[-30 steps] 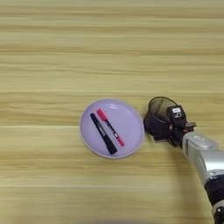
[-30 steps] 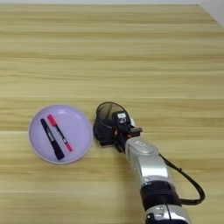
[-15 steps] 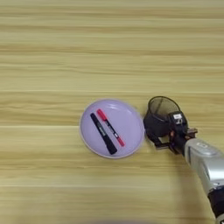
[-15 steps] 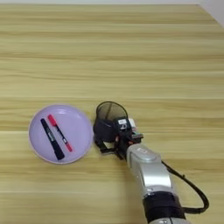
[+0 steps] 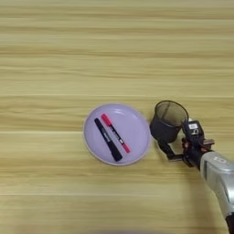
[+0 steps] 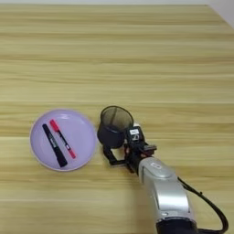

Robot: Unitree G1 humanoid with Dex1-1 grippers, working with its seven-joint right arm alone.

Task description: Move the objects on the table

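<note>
The table (image 5: 114, 50) is a broad light tan wooden surface with horizontal grain streaks, filling both views. Two things rest directly on it — a round lilac plate (image 5: 137, 132) at centre-left and, just beside its right rim, a small black wire-mesh pen cup (image 5: 168, 121). The cup stands upright, its open mouth facing up (whether it touches the plate cannot be told). In the right eye view a black cable (image 6: 208, 208) loops from the robot arm near the bottom right corner.
</note>
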